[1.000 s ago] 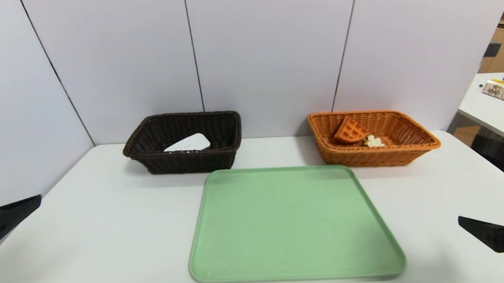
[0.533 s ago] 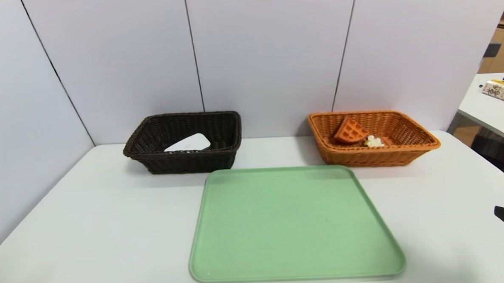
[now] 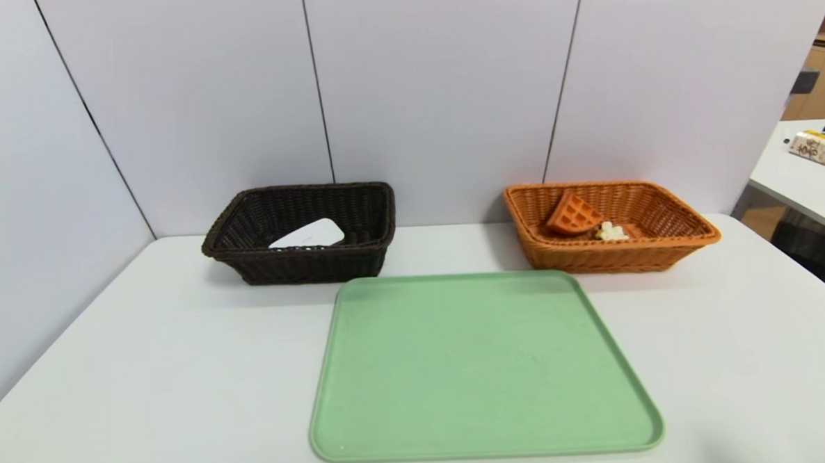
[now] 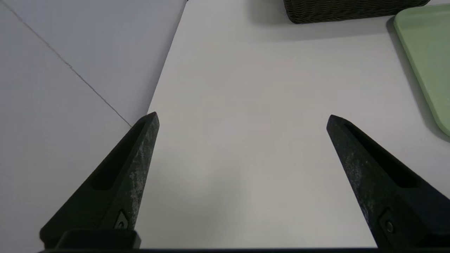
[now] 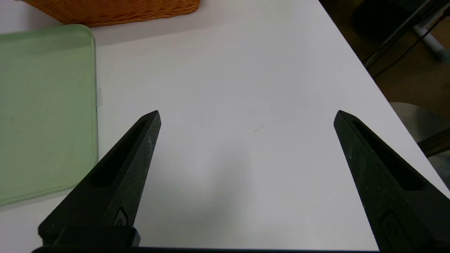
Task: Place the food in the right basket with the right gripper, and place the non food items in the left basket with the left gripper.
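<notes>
Both pincers hang wide and empty over bare white tabletop, each out of the head camera's sight. The left gripper has its black tapered fingers spread far apart, holding nothing; the dark brown woven wicker basket sits well ahead of its tips, and the flat pale green plastic tray lies off to its inner side. The right gripper is just as wide and just as empty, with the orange woven wicker basket well ahead of it and the same tray off to its inner side.

A flat white rounded card-like item lies inside the dark basket; a brown waffle wedge and a small pale food piece lie inside the orange one. The tray carries nothing.

By the look of it, sorting is finished and no next pick is called for.
</notes>
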`<state>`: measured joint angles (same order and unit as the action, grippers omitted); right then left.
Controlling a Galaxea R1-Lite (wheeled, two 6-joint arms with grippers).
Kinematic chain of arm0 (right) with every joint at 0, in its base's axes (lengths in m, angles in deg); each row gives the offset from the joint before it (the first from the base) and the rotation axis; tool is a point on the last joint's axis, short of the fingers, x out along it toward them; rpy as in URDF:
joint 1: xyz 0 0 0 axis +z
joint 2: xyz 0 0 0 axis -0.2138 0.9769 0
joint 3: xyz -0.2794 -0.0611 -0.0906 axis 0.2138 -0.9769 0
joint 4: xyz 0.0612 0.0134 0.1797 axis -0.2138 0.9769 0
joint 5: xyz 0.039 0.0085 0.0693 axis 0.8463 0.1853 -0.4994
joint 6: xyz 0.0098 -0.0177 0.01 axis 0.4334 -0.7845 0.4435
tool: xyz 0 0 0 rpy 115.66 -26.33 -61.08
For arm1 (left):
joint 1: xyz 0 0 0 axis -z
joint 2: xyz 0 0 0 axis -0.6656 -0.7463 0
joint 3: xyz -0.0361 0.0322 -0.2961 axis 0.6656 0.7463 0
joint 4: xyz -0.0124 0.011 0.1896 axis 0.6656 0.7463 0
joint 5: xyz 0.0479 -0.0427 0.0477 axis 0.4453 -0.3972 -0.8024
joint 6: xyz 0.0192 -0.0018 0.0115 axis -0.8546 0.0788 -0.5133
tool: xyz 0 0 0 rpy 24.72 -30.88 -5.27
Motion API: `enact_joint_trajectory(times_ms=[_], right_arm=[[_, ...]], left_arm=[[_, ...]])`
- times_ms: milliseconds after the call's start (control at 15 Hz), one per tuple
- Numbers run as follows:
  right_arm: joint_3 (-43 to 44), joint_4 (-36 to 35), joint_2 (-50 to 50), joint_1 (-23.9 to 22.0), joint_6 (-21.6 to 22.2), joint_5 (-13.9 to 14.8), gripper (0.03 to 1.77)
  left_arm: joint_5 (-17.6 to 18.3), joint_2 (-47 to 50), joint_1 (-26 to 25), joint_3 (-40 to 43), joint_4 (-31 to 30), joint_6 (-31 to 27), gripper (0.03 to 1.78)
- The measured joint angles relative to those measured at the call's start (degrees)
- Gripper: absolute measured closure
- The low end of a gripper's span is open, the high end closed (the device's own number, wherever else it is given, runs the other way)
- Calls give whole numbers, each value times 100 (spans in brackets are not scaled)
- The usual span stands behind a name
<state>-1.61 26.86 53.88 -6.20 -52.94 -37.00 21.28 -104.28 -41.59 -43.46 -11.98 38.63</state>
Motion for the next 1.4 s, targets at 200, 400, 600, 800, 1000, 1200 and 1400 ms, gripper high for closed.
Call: enact_joint_trajectory(times_ms=[200, 400, 600, 800, 1000, 1200, 1400], right_arm=[[-226, -5, -474, -69, 6, -6, 10], [-455, 0, -906, -108, -11, -2, 10], [-538, 1, -1152, -116, -13, -2, 10], [-678, 1, -1340, -141, -13, -2, 10], [-808, 1, -1515, -163, 2, 0, 10], [-968, 6, -1675, -240, 17, 0, 10], [-1136, 6, -1849, -290, 20, 0, 10]], left_arm=[[33, 480, -35, 199, 146, 12, 12], [96, 858, -112, 317, 168, 28, 12], [137, 1073, -129, 466, 139, 105, 12], [156, 1189, -132, 579, 117, 262, 12], [361, 1298, -126, 608, 119, 240, 12], [374, 1406, -76, 673, 130, 202, 12], [385, 1602, -29, 805, 144, 166, 12]])
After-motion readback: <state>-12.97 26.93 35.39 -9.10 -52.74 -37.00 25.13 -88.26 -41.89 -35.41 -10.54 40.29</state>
